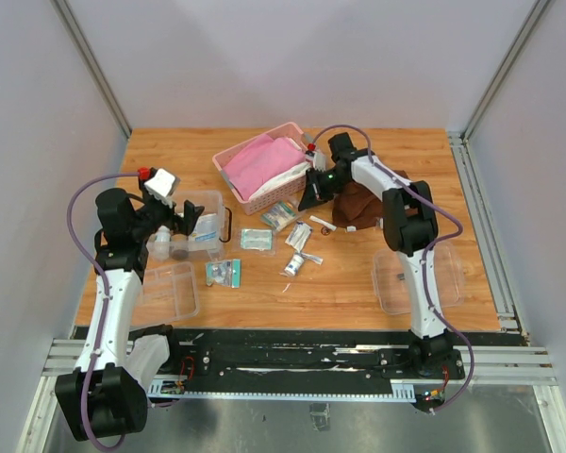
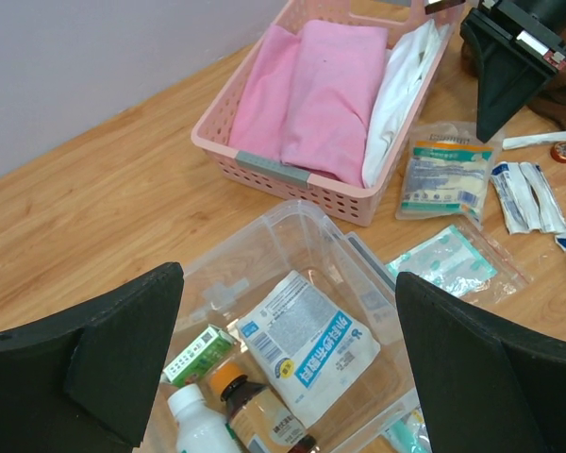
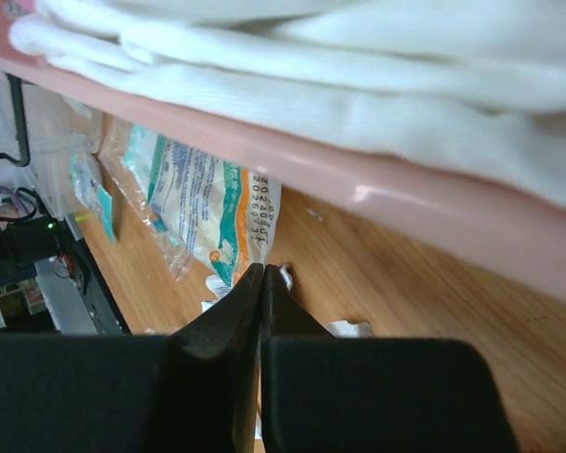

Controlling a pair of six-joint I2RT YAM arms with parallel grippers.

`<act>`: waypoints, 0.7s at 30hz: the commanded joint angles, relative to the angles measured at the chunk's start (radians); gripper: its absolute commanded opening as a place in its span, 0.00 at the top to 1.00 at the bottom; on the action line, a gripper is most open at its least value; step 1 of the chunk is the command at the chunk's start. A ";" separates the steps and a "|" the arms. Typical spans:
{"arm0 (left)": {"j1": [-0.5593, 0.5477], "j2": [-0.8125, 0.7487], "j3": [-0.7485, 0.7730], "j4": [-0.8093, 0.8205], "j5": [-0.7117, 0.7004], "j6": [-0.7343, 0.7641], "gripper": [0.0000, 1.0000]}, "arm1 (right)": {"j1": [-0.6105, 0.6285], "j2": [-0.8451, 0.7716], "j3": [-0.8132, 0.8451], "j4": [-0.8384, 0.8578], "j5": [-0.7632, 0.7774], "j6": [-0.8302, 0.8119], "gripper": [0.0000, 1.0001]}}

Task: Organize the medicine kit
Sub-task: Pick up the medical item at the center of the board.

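Kit box [image 2: 264, 236] | under wide-apart left tool [image 2: 288, 278] | packet [image 3: 203, 203] just beyond closed right tool [image 3: 261, 274]

What I am failing to see

In the left wrist view, the left gripper [image 2: 290, 272] is masking both lower corners with its fingers [image 2: 113, 359], and the bottom edge is cutting off the clear box [image 2: 255, 241], the white bottle [image 2: 196, 423] and the brown bottle [image 2: 259, 420]. In the right wrist view, the pink basket [image 3: 377, 179] and white cloth [image 3: 358, 75] are blurring across the top. The right gripper [image 3: 262, 283], tips pressed together, is hiding part of a packet [image 3: 203, 203], and I am not making out whether it is pinching anything.
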 commanded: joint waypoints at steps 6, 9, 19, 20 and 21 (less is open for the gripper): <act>0.004 -0.015 -0.005 0.095 0.069 -0.047 0.01 | -0.015 -0.175 -0.015 0.000 -0.132 -0.048 0.99; 0.004 -0.013 0.001 0.084 0.128 -0.029 0.05 | -0.015 -0.244 -0.041 -0.002 -0.157 -0.078 0.99; -0.001 -0.012 0.042 0.018 0.409 0.022 0.19 | 0.006 -0.466 -0.099 -0.039 -0.260 -0.211 0.99; -0.004 -0.011 0.049 0.013 0.426 0.022 0.20 | 0.014 -0.487 -0.102 -0.050 -0.259 -0.235 0.99; -0.007 -0.010 0.056 0.008 0.442 0.022 0.20 | 0.024 -0.504 -0.101 -0.071 -0.255 -0.263 0.99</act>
